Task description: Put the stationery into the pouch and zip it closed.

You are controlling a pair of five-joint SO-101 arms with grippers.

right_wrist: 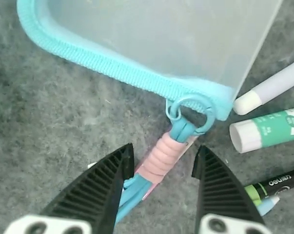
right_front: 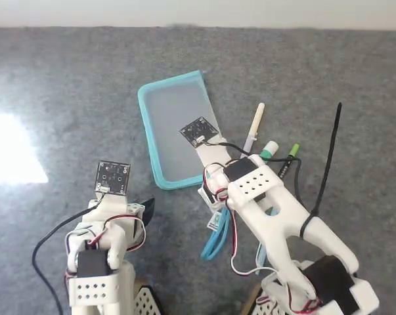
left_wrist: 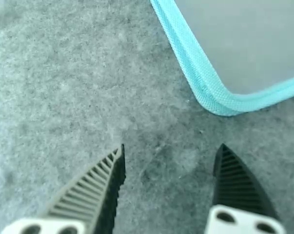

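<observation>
Near the middle of the table (right_front: 66, 79), seen from above, the pouch (right_front: 175, 125) lies flat, looks empty, and has its long sides slanting toward the far edge. The white pen (right_front: 255, 128), glue stick (right_front: 268, 149) and marker (right_front: 288, 161) lie together just beside it toward the right edge. The right arm (right_front: 276, 216) reaches over the pouch's near right corner, and the left arm (right_front: 102, 262) sits back by the near edge, short of the near left corner. From the left wrist, the left gripper (left_wrist: 171, 147) hangs with its jaws spread over bare table, the pouch's rounded corner a little way ahead and untouched. From the right wrist, the right gripper (right_wrist: 164, 148) is also spread, holding nothing. Its jaws straddle a pink-wound tag (right_wrist: 161, 156) clipped to the zip ring (right_wrist: 190, 109) at the pouch corner, with the three stationery items close by. I cannot tell whether the zip is open or shut. Closing here would likely catch the tag rather than a pen. With nothing pinning the pouch, a pull on the tag could drag it across the table, or swing it into the pens and scatter them. If the mouth is shut or lying flat, a pen pushed at it may simply shove the pouch away.
</observation>
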